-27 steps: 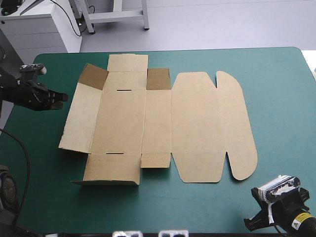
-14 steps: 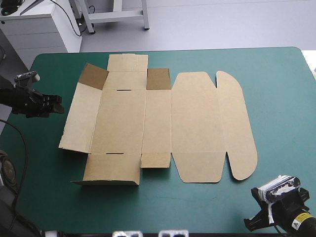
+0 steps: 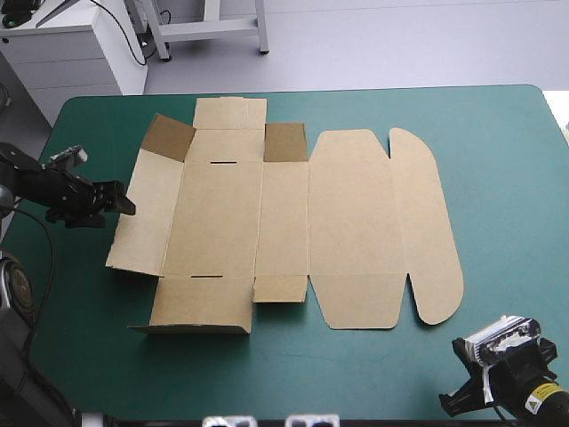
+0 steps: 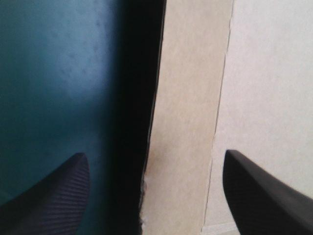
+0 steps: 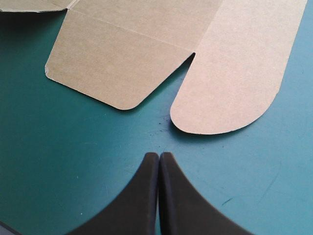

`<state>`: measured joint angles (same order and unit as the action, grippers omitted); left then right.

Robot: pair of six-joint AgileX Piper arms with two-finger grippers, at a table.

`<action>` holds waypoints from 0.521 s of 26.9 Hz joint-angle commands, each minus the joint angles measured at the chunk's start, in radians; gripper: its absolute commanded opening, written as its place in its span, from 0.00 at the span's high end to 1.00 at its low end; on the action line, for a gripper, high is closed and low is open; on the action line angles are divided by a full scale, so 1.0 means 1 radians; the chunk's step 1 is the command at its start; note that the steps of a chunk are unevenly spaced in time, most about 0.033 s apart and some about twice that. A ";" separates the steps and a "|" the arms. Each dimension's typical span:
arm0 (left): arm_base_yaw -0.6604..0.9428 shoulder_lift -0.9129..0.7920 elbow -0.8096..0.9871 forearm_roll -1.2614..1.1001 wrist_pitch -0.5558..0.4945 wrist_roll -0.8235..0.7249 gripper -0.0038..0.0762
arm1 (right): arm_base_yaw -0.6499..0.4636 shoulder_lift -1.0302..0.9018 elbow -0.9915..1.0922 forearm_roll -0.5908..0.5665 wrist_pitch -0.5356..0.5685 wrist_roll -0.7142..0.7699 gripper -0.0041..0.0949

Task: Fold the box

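Observation:
The brown box (image 3: 284, 222) lies spread out on the teal-green cover (image 3: 498, 178), its lid and rounded flap (image 3: 427, 222) flat to the right. Two small flaps (image 3: 169, 136) at the far side stand raised. The long left panel (image 3: 142, 213) tilts up a little off the cover. My left gripper (image 3: 124, 203) is at that panel's outer edge, open. In the left wrist view the panel's edge (image 4: 190, 122) runs between the fingers (image 4: 54, 196), untouched. My right gripper (image 5: 159, 156) is shut and empty, low over the cover just short of the rounded flap (image 5: 234, 73), near the table's front right corner (image 3: 460, 349).
The table's left edge (image 3: 40, 169) is close behind my left arm. A white cabinet (image 3: 71, 53) stands beyond the far left corner. A wide strip of teal-green cover (image 3: 356, 374) runs between the box and the table's front edge.
My left gripper was shut earlier and now stands open. It has moved in toward the box's left panel and a little nearer the front. The right arm and the box have not moved.

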<state>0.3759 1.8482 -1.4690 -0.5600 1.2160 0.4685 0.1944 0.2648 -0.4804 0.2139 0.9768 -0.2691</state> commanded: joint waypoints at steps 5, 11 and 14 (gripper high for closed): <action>0.000 -0.043 0.111 -0.112 0.079 0.084 0.28 | -0.001 0.009 -0.022 0.008 -0.057 -0.005 0.98; 0.000 -0.043 0.144 -0.198 0.079 0.136 0.31 | -0.001 0.009 -0.022 0.008 -0.057 -0.005 0.98; 0.000 -0.035 0.146 -0.219 0.079 0.143 0.42 | -0.001 0.009 -0.022 0.008 -0.057 -0.005 0.98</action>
<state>0.3759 1.8482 -1.3027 -0.7146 1.2065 0.6031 0.1944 0.2648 -0.4804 0.2139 0.9768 -0.2691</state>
